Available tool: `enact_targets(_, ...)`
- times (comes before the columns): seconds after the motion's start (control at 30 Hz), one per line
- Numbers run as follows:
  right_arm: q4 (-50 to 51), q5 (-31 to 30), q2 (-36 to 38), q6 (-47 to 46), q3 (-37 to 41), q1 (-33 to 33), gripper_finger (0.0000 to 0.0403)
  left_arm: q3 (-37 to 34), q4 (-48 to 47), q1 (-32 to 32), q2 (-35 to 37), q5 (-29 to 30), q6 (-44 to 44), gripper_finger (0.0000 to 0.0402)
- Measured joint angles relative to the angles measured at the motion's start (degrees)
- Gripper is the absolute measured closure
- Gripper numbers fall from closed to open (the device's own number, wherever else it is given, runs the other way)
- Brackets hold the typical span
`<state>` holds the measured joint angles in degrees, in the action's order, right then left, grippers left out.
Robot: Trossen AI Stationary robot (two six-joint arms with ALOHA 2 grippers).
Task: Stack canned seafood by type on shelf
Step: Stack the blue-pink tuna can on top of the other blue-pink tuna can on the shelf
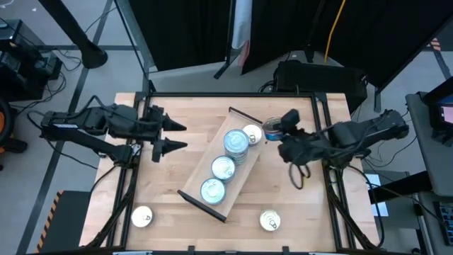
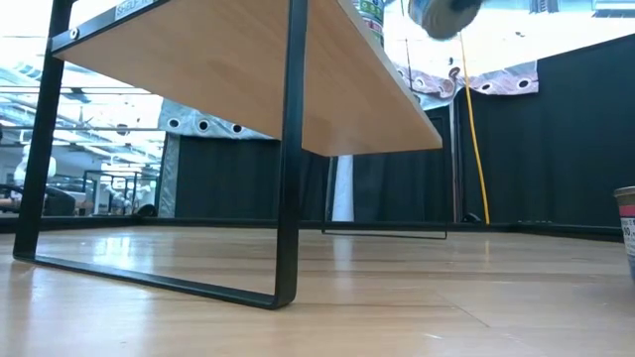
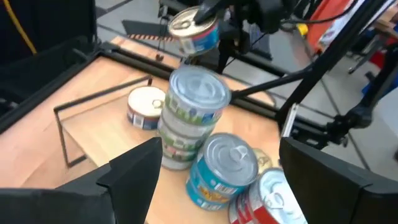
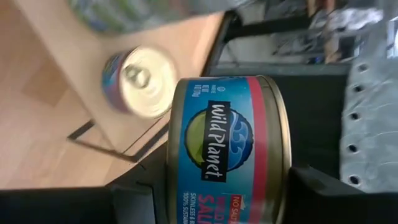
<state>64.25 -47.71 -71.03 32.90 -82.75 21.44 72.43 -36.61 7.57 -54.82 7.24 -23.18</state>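
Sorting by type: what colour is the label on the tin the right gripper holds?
Blue with a red band, on the held tin; clearest in the right wrist view.

Butcher-block tabletop [image 1: 184, 159], black curtain [image 2: 556, 139], yellow cable [image 1: 331, 28].

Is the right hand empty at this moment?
No: in the right wrist view the right hand grips a blue-labelled tin between its fingers, above the shelf.

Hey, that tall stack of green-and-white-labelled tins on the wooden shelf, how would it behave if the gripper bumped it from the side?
The tall stack of green-and-white-labelled tins would likely topple or shear apart: several loose tins sit one on another. The smooth metal lids probably let upper tins slide. A fallen round tin might roll along the light wooden shelf, perhaps against the single pale-topped tin beside it.
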Motion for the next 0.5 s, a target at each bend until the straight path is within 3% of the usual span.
enact_targets(0.1, -3.69, 0.34, -0.07, 0.87, 6.01, -2.68, 0.0225, -1.01, 0.02, 2.05, 0.02, 2.92, -0.42, 0.008)
enact_targets(0.27, -18.91, 0.26, -0.08, 10.07, 13.98, -4.98, 0.0225, -1.61, 0.08, 4.66, -0.23, 6.44, -0.47, 0.008)
enact_targets(0.5, -27.94, 4.65, -0.34, 15.41, 16.77, -7.86, 0.0224, -1.61, 0.07, 6.59, -0.24, 7.78, -0.43, 0.008)
